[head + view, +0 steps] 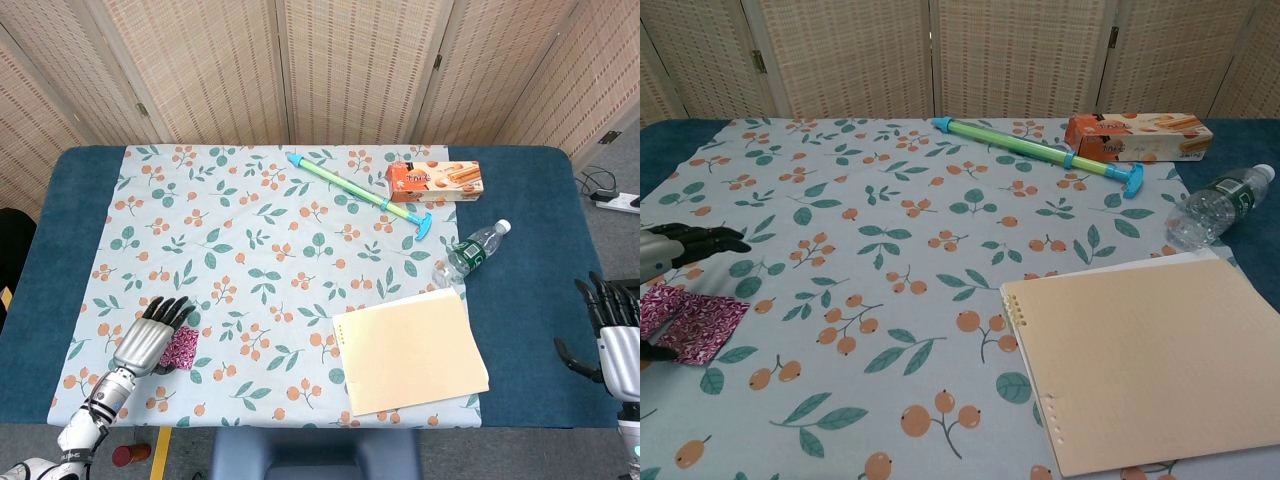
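Pink patterned wrapper (182, 348) is seen lying flat on the flowered tablecloth (250, 250) near the table's front left corner, at about eight o'clock from the cloth's centre. It is covered along its left edge by the left hand (148, 335), whose dark fingers (168, 312) are stretched forward and slightly spread above it; in the chest view the wrapper (695, 322) is shown beneath the hand (670, 250), with the thumb tip at its near edge, but whether it is pinched cannot be told. The right hand (612, 335) is held off the table's right edge at about four o'clock, fingers apart and upward, with nothing in it. A tan notebook (408, 352) is laid at four o'clock from the centre, and a plastic bottle (470, 252) is found on its side just beyond the notebook's far right corner. At two o'clock an orange snack box (436, 181) is placed, with a green and blue pump toy (358, 193) lying diagonally just beside it
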Motion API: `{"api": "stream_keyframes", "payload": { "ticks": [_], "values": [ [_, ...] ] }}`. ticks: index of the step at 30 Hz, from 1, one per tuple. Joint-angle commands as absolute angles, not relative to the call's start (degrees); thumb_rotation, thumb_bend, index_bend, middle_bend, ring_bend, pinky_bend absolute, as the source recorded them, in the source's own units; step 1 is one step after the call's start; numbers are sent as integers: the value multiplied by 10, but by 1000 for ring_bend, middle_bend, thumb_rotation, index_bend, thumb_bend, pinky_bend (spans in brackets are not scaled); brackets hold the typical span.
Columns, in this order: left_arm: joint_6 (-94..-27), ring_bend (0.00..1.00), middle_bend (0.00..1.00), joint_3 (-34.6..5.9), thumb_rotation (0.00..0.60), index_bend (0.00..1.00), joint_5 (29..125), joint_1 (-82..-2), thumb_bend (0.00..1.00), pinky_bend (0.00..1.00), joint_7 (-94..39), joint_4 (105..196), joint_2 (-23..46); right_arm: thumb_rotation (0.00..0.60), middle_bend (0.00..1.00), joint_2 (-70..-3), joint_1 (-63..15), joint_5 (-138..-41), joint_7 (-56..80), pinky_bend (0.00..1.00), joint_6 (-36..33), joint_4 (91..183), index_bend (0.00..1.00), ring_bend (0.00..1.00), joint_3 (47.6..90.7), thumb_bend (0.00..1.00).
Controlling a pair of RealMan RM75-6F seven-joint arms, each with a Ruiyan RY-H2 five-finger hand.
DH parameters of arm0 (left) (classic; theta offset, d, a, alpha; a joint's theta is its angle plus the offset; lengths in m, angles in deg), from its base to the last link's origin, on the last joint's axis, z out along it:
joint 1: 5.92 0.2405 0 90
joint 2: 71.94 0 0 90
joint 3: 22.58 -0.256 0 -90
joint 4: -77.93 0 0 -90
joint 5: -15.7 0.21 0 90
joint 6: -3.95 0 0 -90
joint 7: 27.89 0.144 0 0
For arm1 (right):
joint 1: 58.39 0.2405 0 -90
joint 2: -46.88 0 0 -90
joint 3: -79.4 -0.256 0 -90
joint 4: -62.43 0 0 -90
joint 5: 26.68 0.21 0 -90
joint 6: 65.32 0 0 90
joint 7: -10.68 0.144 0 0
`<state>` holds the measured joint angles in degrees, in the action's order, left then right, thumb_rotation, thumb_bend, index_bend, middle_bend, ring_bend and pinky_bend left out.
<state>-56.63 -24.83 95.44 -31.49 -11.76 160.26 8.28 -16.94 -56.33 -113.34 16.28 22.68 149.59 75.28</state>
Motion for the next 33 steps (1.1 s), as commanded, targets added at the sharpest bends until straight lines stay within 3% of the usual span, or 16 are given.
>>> {"api": "stream_keyframes", "payload": {
  "ticks": [1, 33],
  "values": [
    [-564, 0, 3, -248, 600, 26, 953, -315, 134, 0, -116, 1602, 84, 499, 0, -170, -564, -1133, 164, 0, 227, 1495, 0, 0, 753, 363],
    [-524, 0, 3, -217, 600, 26, 909, -340, 134, 0, -92, 1553, 109, 501, 0, -173, -568, -1127, 168, 0, 224, 1487, 0, 0, 754, 364]
  ]
}}
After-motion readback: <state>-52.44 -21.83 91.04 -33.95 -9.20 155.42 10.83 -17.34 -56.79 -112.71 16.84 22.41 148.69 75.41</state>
